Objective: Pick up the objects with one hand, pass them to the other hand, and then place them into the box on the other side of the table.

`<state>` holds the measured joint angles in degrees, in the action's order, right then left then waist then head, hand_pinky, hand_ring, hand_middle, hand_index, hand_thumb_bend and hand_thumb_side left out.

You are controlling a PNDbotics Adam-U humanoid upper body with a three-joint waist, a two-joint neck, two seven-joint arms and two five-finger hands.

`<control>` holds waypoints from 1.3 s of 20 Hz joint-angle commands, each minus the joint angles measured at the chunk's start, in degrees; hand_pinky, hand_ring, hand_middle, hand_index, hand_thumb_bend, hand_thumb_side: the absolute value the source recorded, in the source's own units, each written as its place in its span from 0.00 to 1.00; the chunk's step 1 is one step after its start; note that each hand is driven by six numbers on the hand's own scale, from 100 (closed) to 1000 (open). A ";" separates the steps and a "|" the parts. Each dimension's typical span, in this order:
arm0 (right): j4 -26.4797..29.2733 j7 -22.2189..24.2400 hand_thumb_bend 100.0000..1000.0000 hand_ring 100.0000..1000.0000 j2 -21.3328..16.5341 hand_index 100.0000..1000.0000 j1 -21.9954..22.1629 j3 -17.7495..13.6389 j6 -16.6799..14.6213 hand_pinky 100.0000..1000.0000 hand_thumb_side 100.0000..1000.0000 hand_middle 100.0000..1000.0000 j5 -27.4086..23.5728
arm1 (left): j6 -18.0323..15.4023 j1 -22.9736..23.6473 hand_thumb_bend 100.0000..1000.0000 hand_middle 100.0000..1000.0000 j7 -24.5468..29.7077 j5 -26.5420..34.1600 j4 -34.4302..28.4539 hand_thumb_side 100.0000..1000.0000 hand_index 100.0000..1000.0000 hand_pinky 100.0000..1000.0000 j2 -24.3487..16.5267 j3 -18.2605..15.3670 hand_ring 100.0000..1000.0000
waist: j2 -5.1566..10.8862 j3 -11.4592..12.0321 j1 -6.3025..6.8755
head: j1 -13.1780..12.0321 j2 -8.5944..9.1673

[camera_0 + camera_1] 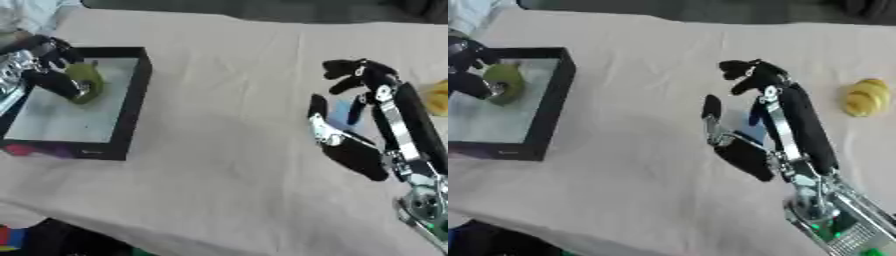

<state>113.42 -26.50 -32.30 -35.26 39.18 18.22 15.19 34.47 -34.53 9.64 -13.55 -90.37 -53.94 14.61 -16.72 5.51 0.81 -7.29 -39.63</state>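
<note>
On beige tablecloth (227, 150): black box (131, 100); yellow object (864, 97)

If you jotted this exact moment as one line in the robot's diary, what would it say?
left hand: holds green object over black box | right hand: open, holding nothing, mid-table | yellow object: on table at right

The yellow object (435, 97) is cut off by the left eye view's right edge; the left hand (464, 67) by the right eye view's left edge.
</note>
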 commanded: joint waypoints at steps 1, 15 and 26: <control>1.17 -0.75 0.00 0.62 -1.39 0.78 -0.78 -1.70 -0.28 0.25 0.24 0.63 -0.44 | -1.78 -1.36 0.00 0.74 -6.92 4.83 -6.57 0.53 0.77 0.78 -0.84 -2.00 0.74 | 1.03 0.09 0.05 | 0.96 -0.07; 1.17 6.77 0.00 0.77 -7.27 0.80 2.47 -12.06 3.79 0.40 0.36 0.71 -8.25 | -12.00 -1.25 0.00 0.73 -30.72 25.72 -20.01 0.63 0.80 0.71 10.10 -1.36 0.70 | 0.40 -0.42 -1.79 | 5.38 0.94; 1.17 28.83 0.10 0.82 -17.97 0.83 4.39 -19.72 12.02 0.59 0.38 0.75 -15.85 | -17.29 1.37 0.00 0.76 -37.28 26.70 -21.67 0.63 0.81 0.71 18.11 -1.30 0.74 | -0.16 0.24 -4.09 | 6.94 1.34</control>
<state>113.55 0.09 -47.57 -30.40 20.86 29.53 -0.35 17.60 -32.64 -27.01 13.12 -111.12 -35.60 13.93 -17.73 5.74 -3.59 -0.72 -39.07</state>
